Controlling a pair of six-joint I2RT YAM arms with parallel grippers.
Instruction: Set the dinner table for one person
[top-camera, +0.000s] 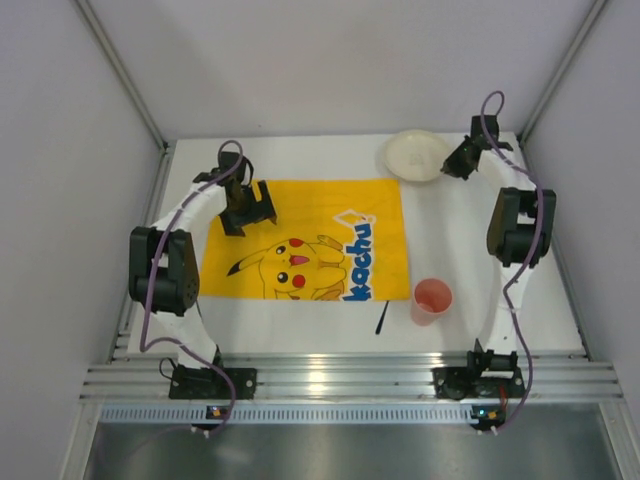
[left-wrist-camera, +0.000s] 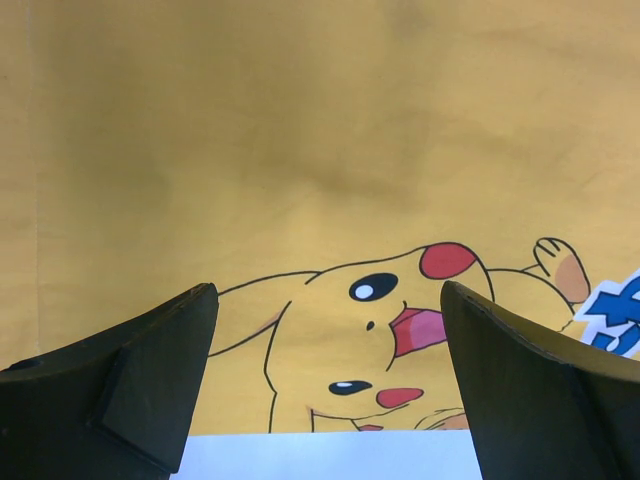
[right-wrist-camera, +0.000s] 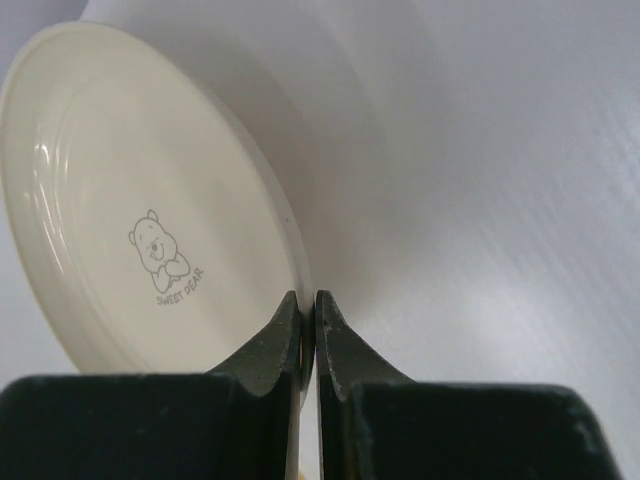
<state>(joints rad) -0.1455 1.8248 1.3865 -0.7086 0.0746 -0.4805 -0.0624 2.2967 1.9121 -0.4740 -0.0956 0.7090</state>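
White tabletop is seen filling the enclosure, bounded by a ribbed aluminium rail along the near edge and closed in by grey wall panels on the left, right and far sides. Bare surface is noted along the right half and in a strip at the far edge. A yellow Pikachu cloth is spread flat over the centre-left. The left claw is held above the cloth's far left corner, released, jaws wide apart and nothing between them. A cream plate sits at the far right, just off the cloth's corner. The right claw is clenched on the plate's rim, its bear print facing up. A pink cup stands near the front right, with a thin dark utensil just beside it at the cloth's near edge.
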